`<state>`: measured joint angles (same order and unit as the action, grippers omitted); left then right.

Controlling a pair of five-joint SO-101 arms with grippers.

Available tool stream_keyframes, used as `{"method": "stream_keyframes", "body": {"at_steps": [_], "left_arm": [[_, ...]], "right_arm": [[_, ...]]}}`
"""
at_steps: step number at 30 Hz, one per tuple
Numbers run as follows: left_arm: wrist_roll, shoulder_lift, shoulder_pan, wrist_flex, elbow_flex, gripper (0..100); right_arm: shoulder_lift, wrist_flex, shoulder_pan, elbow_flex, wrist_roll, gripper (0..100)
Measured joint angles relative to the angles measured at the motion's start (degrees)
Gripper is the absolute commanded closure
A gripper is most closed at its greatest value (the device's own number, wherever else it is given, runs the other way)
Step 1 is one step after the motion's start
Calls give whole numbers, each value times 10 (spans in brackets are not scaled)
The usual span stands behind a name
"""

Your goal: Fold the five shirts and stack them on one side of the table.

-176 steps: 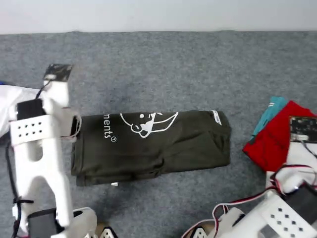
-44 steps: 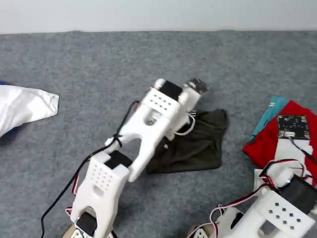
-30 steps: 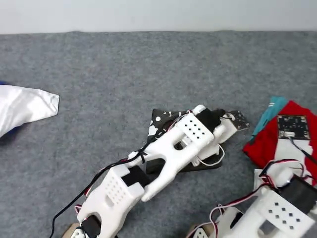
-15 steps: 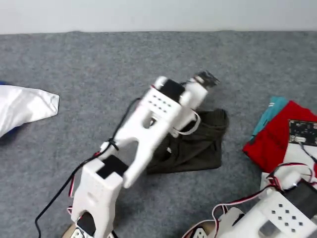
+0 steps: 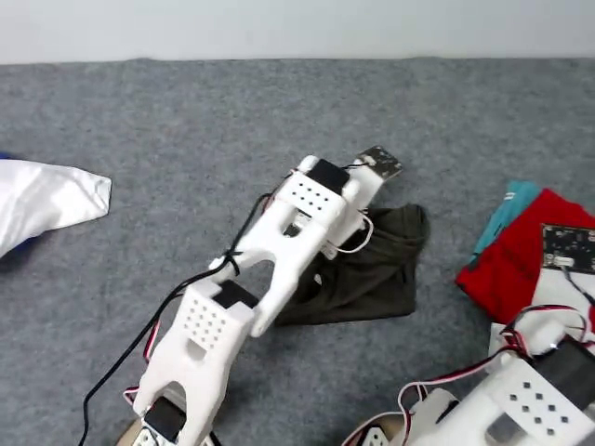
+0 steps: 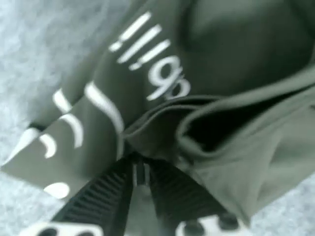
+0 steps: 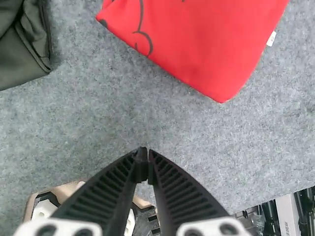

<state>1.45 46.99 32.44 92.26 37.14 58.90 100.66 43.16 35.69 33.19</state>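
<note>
A dark green shirt (image 5: 381, 269) with white print lies folded in a small bundle at the table's middle right. My left arm (image 5: 307, 214) stretches over its left part. In the left wrist view my left gripper (image 6: 140, 172) is shut with its tips pinching a fold of the dark green shirt (image 6: 231, 73). A folded red shirt (image 5: 507, 269) lies at the right edge on top of a teal shirt (image 5: 507, 209). My right gripper (image 7: 144, 155) is shut and empty over bare carpet, just short of the red shirt (image 7: 197, 39). A white shirt (image 5: 46, 204) lies at the far left.
Grey carpet (image 5: 186, 121) covers the whole table. The dark green shirt's corner (image 7: 22, 44) lies a short way from the right gripper. My right arm's base and cables (image 5: 521, 390) fill the front right corner. A white wall runs along the back.
Several seconds ago my left arm was higher, at the left end of the dark green shirt. It has since swung down and right. The right arm barely shifted.
</note>
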Motion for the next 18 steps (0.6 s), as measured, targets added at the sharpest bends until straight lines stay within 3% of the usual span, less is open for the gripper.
{"method": "stream_keyframes", "body": {"at_steps": [9, 18], "left_arm": [[0, 7, 75, 62, 76, 995], [-14, 7, 150, 65, 76, 995]], "right_arm": [[0, 0, 0, 0, 0, 987], [0, 0, 0, 0, 0, 987]]}}
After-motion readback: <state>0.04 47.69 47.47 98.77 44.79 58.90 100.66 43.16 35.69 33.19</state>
